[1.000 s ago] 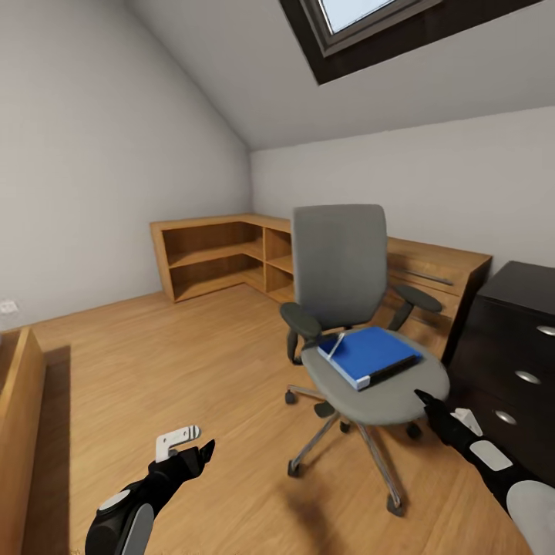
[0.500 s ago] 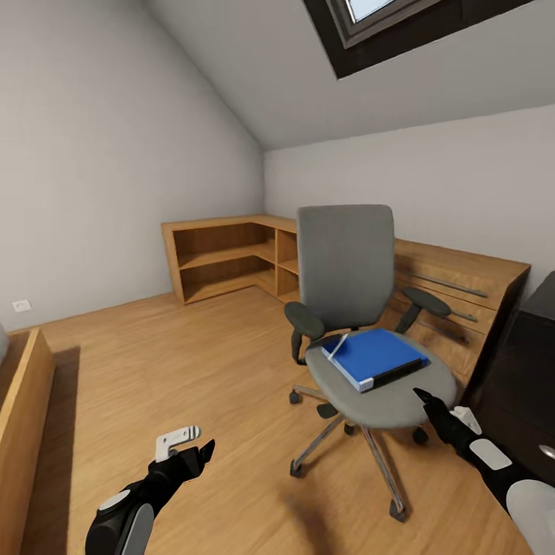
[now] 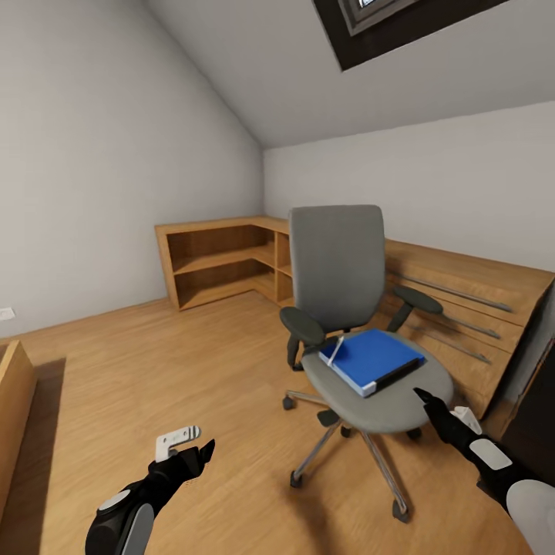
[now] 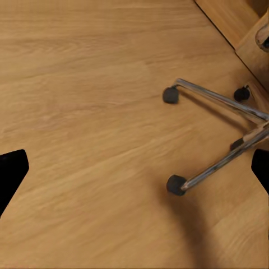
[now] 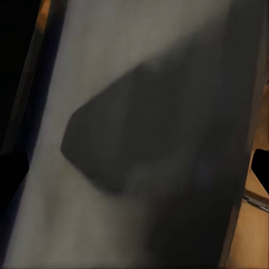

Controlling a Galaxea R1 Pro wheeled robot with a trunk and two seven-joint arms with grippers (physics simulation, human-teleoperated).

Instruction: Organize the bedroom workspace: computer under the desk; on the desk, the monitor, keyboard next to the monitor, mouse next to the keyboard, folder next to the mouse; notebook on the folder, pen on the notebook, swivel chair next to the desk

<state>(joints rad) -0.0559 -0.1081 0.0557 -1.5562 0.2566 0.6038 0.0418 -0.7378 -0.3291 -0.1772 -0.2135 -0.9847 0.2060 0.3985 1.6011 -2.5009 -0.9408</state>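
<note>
Folder (image 3: 371, 359) lies on the chair (image 3: 339, 270) seat; right claw (image 3: 422, 398) near its edge, left claw (image 3: 206, 449) low, both spread and empty.

Wooden floor (image 3: 193, 362): spread centre to 6 o'clock. Corner shelving (image 3: 220, 258): wood, open bays, 10 o'clock. Drawer unit (image 3: 470, 308): wood, 3 o'clock. Skylight (image 3: 385, 23): dark frame, 1 o'clock. Wall socket (image 3: 6, 314): 9 o'clock.
</note>
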